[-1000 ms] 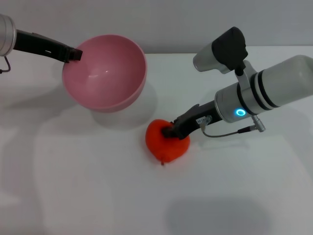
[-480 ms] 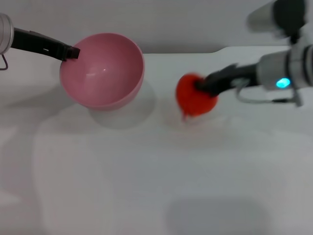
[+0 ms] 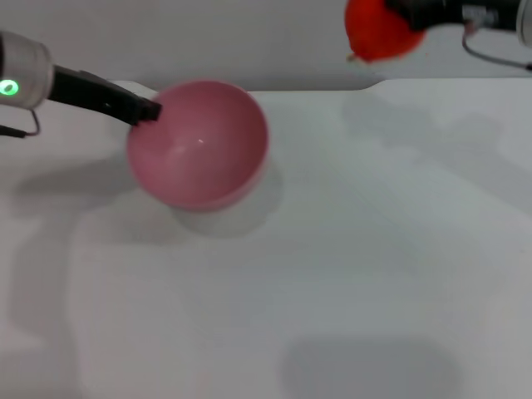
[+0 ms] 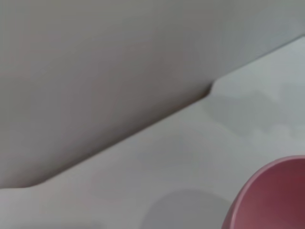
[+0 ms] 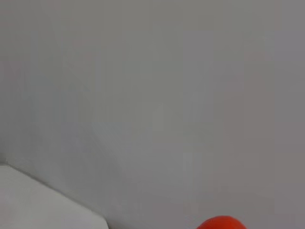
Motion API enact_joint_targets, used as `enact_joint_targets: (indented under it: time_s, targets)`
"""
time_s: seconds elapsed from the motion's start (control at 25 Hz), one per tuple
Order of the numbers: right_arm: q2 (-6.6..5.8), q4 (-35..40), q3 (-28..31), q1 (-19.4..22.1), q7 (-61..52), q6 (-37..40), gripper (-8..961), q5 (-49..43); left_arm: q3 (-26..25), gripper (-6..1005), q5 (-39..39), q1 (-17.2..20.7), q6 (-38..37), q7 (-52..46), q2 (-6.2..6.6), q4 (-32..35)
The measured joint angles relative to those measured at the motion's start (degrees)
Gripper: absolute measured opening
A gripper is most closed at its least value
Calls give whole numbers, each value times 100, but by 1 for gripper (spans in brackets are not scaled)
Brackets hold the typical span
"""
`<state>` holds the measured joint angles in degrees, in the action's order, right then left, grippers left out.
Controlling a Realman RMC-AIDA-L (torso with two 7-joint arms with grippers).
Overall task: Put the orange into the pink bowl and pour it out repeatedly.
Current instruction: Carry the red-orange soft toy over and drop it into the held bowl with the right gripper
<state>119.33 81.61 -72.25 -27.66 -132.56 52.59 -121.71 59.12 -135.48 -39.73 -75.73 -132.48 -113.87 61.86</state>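
So nearest the robot it's just a wide stretch of white table (image 3: 274, 307), with only a soft grey shadow low down toward the right. Lots of bare surface through the middle and over the whole right half too.

Further out on the left is the pink bowl (image 3: 199, 145), tipped a bit so its opening faces up and toward the camera. Its inside is bare pink with one small highlight. The left gripper (image 3: 150, 110) comes in from the left edge on a dark finger assembly and is pinched onto the bowl's rim on the left side, so it has hold of the bowl. The bowl throws a shadow on the table below and beside it, but whether the base touches the surface I can't tell. The left wrist view only catches a slice of the bowl's rim in one corner, plus the table's far edge with a little notch in it.

Past the bowl, the table's back edge runs across, stepping up near the middle, with a plain grey wall behind.

Way up at the top right, the orange (image 3: 380, 32) hangs in the air in front of that wall, well apart from the bowl and off to its right. The right gripper (image 3: 405, 15) is clamped on the orange's right side. The right wrist view shows only the top of the fruit against the wall.
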Motion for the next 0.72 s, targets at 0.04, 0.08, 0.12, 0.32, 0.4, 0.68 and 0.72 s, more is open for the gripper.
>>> enact_joint_targets:
  time_s: [0.04,0.08,0.12,0.32,0.4,0.68,0.72]
  targets:
    - [0,109,-39,-18,0,21,48,47,26,41,1,-1,5,3,-31,1]
    - [-2,205,-89,-47,1,49,48,95,59,41,1,-7,11,10,-84,1]
    - [-4,285,-154,-80,2,85,48,139,84,41,2,-17,14,20,-133,1]
    - [-8,439,-635,-233,19,220,49,297,170,41,15,-139,50,132,-338,-9]
    - [-7,440,-846,-274,24,267,49,316,206,41,42,-223,76,153,-371,-43]
    - [-1,251,-1418,-347,39,388,49,340,475,41,49,-362,203,92,-382,-66]
    - [-7,166,-1459,-383,42,423,48,340,475,41,49,-372,206,91,-381,-67]
